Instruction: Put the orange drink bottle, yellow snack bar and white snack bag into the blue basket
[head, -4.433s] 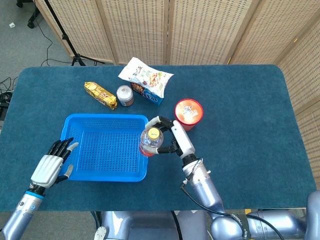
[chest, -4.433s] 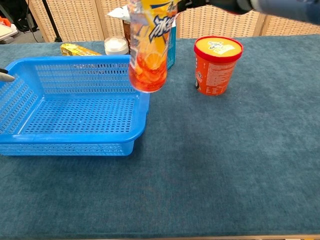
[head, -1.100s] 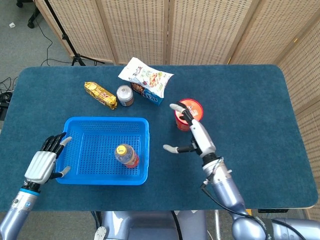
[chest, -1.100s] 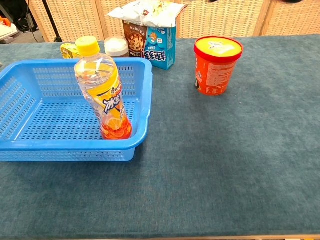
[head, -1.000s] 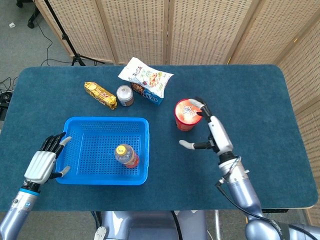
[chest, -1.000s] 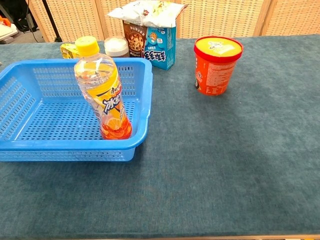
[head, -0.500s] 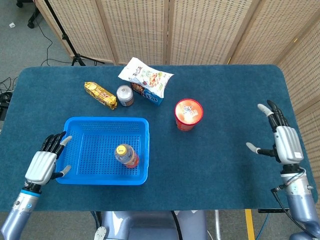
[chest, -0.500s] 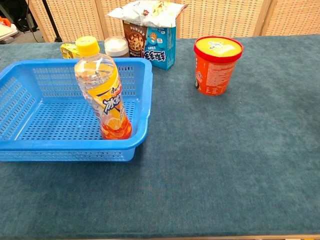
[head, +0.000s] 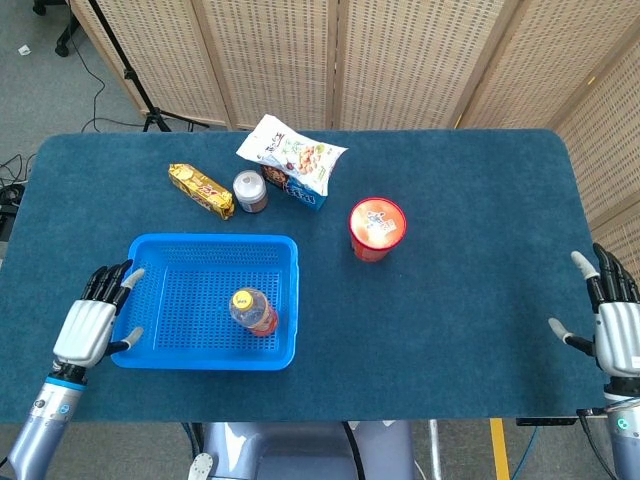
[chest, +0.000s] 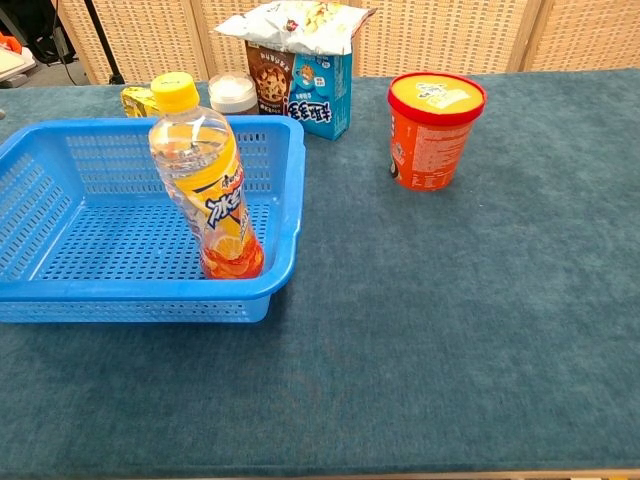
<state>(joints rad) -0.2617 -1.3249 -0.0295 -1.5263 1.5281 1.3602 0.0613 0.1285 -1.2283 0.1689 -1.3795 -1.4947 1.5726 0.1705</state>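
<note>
Beyond the blue plastic basket (head: 146, 250), the yellow foil snack bar (head: 200, 189) lies slantwise, nearer the spread, empty left hand (head: 92, 325); the right hand (head: 617, 330), likewise spread, hangs well apart.

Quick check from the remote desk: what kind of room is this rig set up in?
Probably a lab or demo space, not a home: woven folding screens fence off the blue-covered table, a black stand rises behind its far-left corner, and cables trail on grey carpet.
</note>
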